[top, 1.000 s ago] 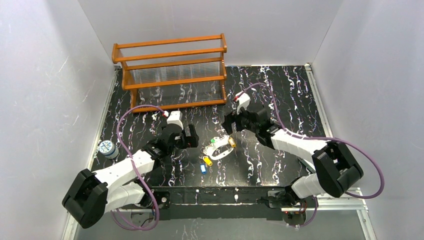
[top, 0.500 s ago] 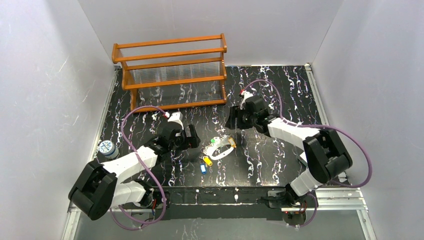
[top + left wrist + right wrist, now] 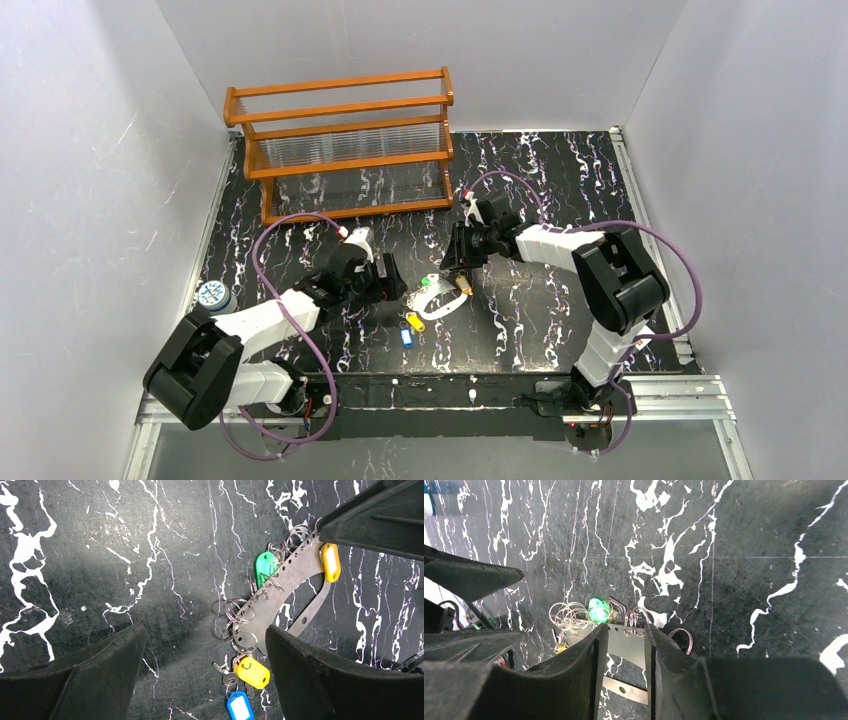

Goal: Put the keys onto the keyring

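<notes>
The keyring (image 3: 280, 600) is a grey perforated metal band bent into a loop, hung with several split rings, lying mid-table (image 3: 441, 297). A green key tag (image 3: 265, 566) and a yellow one (image 3: 330, 561) hang at its far part. Another yellow tag (image 3: 252, 672) and a blue tag (image 3: 239, 707) with a small metal key lie at its near end. My left gripper (image 3: 205, 630) is open wide, low over the table just left of the keyring. My right gripper (image 3: 625, 627) stands over the band (image 3: 626, 647), its jaws narrowed to a slim gap, with the band showing across that gap.
A wooden rack (image 3: 345, 145) stands at the back left. A small round white-and-blue container (image 3: 213, 296) sits near the left edge. Purple cables (image 3: 270, 300) arc over both arms.
My right gripper has come down and left onto the keyring's far end, and its jaws have narrowed a lot. My left gripper has crept right toward the keyring and closed slightly.
</notes>
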`<state>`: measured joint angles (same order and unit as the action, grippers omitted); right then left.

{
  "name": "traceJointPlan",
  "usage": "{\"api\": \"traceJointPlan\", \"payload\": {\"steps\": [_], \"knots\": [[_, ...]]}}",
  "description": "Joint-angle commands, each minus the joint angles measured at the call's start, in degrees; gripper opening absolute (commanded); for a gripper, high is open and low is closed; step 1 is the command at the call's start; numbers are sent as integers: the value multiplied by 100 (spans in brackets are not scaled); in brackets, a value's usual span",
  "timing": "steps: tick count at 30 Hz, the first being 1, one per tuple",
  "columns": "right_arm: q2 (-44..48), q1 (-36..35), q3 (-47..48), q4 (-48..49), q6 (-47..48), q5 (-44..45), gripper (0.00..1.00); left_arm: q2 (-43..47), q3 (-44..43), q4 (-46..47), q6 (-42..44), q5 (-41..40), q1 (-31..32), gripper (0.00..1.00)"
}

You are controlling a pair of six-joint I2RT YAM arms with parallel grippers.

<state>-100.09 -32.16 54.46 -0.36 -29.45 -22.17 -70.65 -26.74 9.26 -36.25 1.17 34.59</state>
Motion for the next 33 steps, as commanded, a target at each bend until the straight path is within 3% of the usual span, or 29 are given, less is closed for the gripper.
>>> {"api": "traceJointPlan", "payload": {"steps": [1,5,9,12,16,24,33], "knots": [[-193,-16,335,-165,-17,-341,40,103,-35,59,-33,90,-40,86],[-300,-27,396,-214,-17,-337,38,130,-2,68,-57,112,-40,84],[-379,-32,470,-265,17,-453,24,148,2,67,-61,96,-40,83],[-376,-53,488,-270,23,-484,21,148,-6,76,-65,93,-40,83],[-338,-59,507,-279,57,-504,23,118,-22,76,-58,76,-40,83],[-214,-114,571,-559,266,3,39,122,-25,50,-62,68,-40,83],[-419,-196,744,-589,326,-188,37,109,-7,50,-73,68,-40,83]]}}
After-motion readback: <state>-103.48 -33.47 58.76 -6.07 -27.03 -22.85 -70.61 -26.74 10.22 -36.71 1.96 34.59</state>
